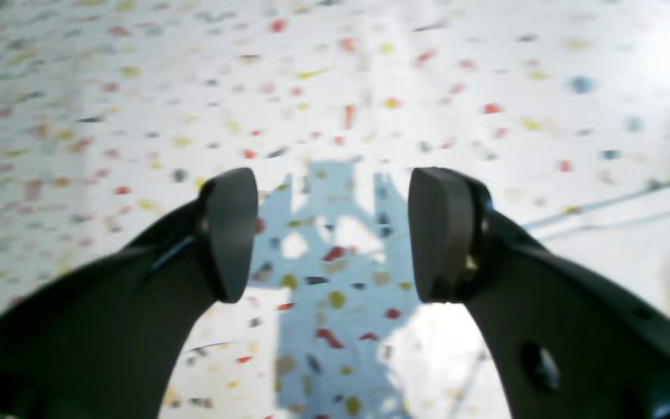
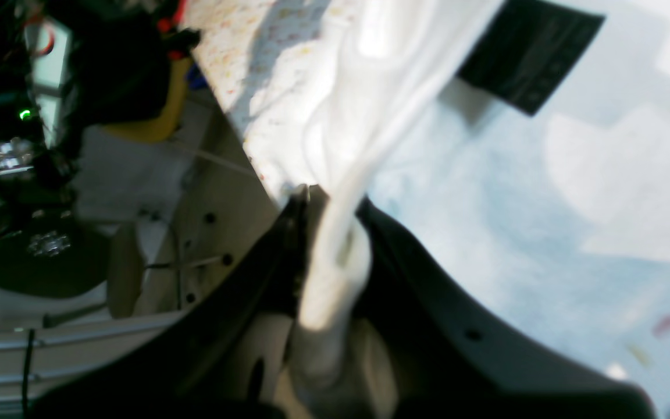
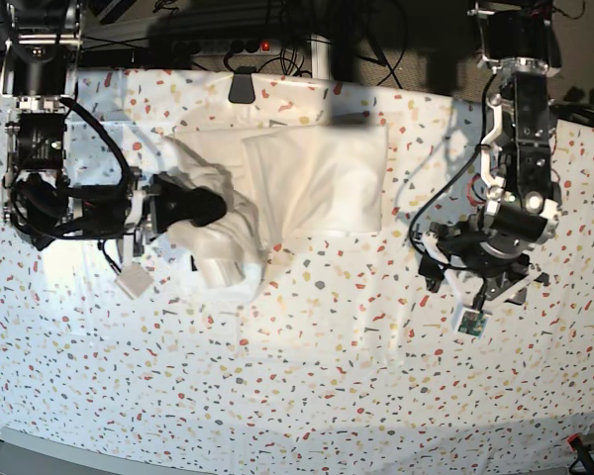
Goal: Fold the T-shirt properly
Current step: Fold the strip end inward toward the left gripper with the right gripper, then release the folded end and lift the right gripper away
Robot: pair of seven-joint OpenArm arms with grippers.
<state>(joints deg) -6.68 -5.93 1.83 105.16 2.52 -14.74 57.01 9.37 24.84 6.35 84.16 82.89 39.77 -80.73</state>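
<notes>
Now | right claw (image 2: 329, 233) pinching T-shirt (image 3: 307, 183) fabric | left claw (image 1: 332, 233) spread wide, hovering over table cover (image 3: 327, 376)

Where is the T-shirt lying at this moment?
In the base view the T-shirt lies left of centre on the speckled table cover, toward its far edge. The right claw is shut on its bunched left end; the left claw hangs open, well clear.

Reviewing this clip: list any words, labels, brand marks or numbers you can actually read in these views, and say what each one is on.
No text is readable in any view.
The black label on the T-shirt carries faint print, too blurred to read in the right wrist view.
The T-shirt shows only plain white cloth here; no print is visible.
The speckled table cover carries coloured flecks only, no lettering.
</notes>
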